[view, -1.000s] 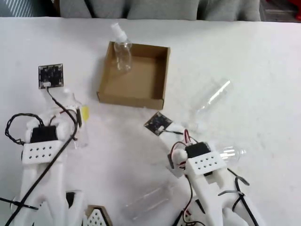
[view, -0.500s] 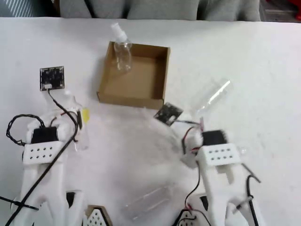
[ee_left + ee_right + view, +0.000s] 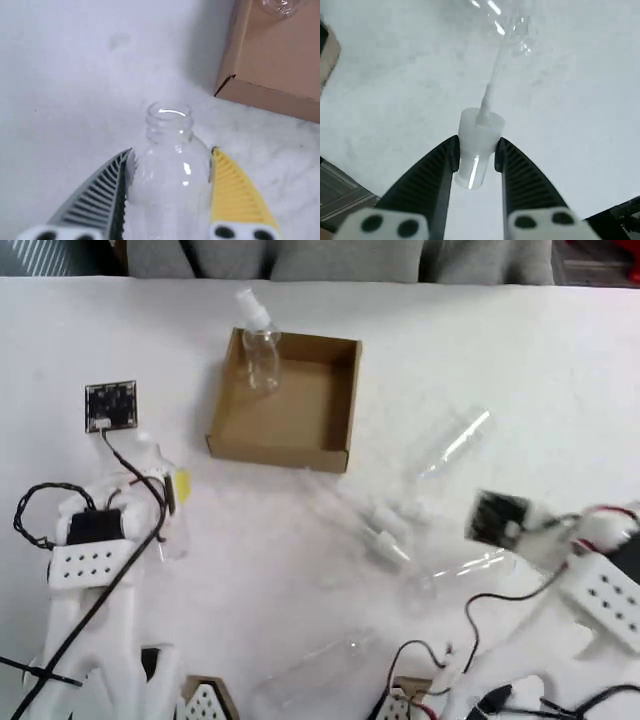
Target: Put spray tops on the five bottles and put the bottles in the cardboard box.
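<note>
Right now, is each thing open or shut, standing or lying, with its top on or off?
left gripper: shut on the held bottle.
held bottle: mouth open, no spray top.
right gripper: shut on the spray top.
spray top: gripped, on no bottle.
cardboard box: open, one bottle inside.
boxed bottle: standing, top on.
far bottle: lying down.
middle bottle: lying down.
near bottle: lying down.
</note>
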`<state>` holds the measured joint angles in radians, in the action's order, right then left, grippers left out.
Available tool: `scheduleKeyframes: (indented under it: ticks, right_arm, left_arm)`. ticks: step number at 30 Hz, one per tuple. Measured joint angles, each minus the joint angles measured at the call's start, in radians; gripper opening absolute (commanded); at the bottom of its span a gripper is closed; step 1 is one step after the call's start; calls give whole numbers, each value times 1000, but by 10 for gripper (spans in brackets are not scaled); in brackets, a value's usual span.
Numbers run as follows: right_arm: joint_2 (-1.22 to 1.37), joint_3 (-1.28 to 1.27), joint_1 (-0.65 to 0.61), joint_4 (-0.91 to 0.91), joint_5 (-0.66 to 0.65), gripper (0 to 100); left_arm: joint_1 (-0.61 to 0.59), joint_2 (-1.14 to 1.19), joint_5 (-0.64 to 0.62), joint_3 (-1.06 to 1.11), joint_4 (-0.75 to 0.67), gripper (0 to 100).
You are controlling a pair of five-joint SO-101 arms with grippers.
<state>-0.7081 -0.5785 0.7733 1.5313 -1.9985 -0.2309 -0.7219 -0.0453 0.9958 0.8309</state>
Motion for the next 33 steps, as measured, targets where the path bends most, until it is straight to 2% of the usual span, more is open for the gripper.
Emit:
scheduleKeyframes:
  ticks: [5,11,16,24,30,33]
  right_arm:
    - [0,-241,130,-276,-150,17]
    - [0,-480,173,-615,-173,18]
    - [18,-509,181,-703,-167,18]
    - [379,-290,180,-775,-3,33]
    - [651,-71,181,-775,158,256]
    - [683,-8,181,-775,269,253]
  left_arm:
    - [0,0,2,0,0,21]
    - [0,0,2,0,0,21]
    - [0,0,2,0,0,21]
    - [0,0,2,0,0,21]
    - [0,0,2,0,0,21]
    - [0,0,2,0,0,21]
